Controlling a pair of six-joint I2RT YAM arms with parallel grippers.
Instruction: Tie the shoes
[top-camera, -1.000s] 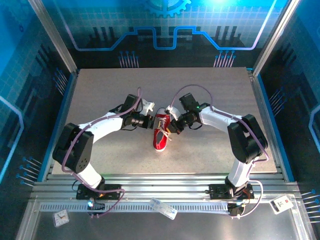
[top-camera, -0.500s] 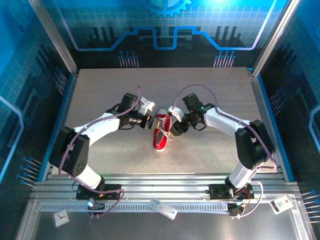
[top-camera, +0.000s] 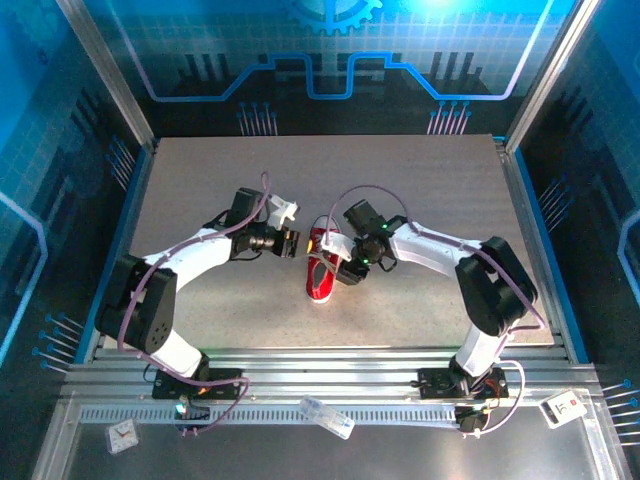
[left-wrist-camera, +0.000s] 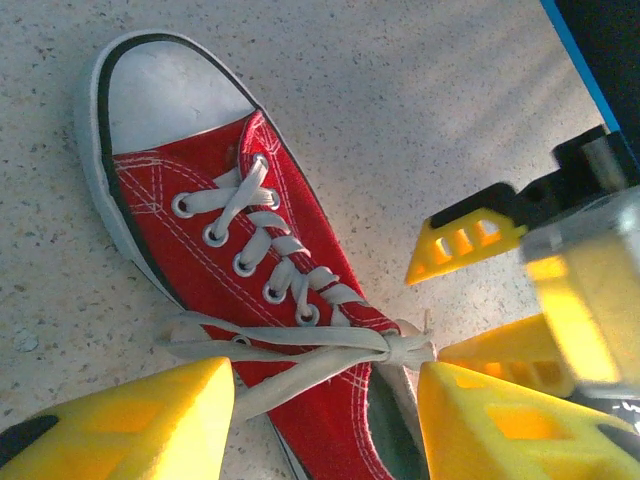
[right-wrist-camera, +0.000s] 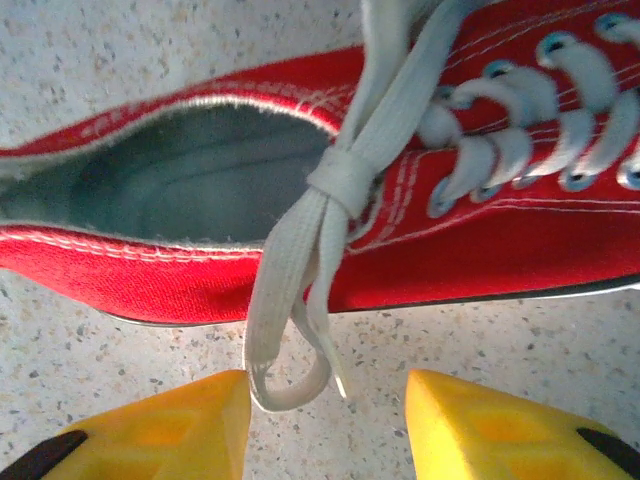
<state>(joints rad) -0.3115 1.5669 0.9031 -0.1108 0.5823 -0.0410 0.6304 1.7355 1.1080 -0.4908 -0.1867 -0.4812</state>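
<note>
Now: small red canvas sneaker (top-camera: 320, 272) with white toe cap, near the middle of the grey table (top-camera: 420, 180), flat white laces (right-wrist-camera: 300, 260) crossed in one knot.
Left gripper (left-wrist-camera: 322, 385) and right gripper (right-wrist-camera: 325, 390) both gape, holding nothing. Best, I judge: right closes low on the lace loop, then draws outward slowly. No legible branding.

The red shoe (right-wrist-camera: 480, 250) sat upright across the speckled table (right-wrist-camera: 120, 60). Its gray inside showed on the left. Its white laces (right-wrist-camera: 520, 110) crossed through the holes on the right. A knot (right-wrist-camera: 345, 180) sat by the mouth of the shoe. Two lace ends (right-wrist-camera: 290, 330) hung down from it over the red side and onto the table. Below them was the right gripper (right-wrist-camera: 325, 420). Its yellow fingers (right-wrist-camera: 170, 425) stood apart, and the lace ends lay just by the left one.
</note>
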